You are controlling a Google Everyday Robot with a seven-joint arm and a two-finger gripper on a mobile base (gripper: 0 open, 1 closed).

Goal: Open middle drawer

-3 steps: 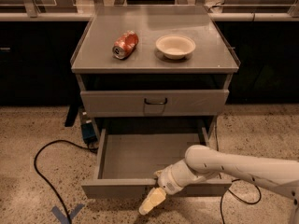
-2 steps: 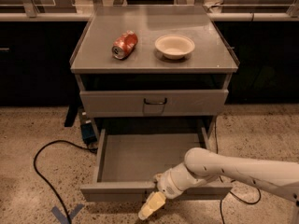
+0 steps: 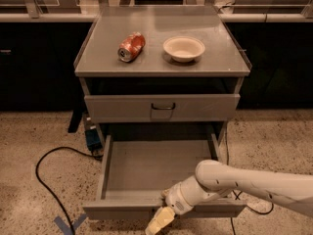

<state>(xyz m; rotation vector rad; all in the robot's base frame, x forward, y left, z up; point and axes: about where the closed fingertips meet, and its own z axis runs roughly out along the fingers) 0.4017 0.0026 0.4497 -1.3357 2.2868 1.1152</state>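
The middle drawer (image 3: 156, 168) is a shallow, wide grey tray. It stands pulled far out of the grey cabinet (image 3: 161, 62), and its inside is bare. Its flat front (image 3: 117, 210) faces me near the bottom of the view, and its handle is hidden behind my wrist. My gripper (image 3: 159, 222) hangs at the middle of that front, just below its top edge, on the end of my white arm (image 3: 244, 182), which reaches in from the right. The drawer above (image 3: 163, 106) is closed and has a small dark loop handle.
A crushed red can (image 3: 131, 46) lies on the cabinet top, with a white bowl (image 3: 184, 48) beside it. A black cable (image 3: 49, 175) loops over the speckled floor on the left. A blue box (image 3: 92, 137) sits by the cabinet's left leg. Dark counters run along the back.
The middle drawer has slid a little further out toward me. My gripper has stayed at its front and moved out with it.
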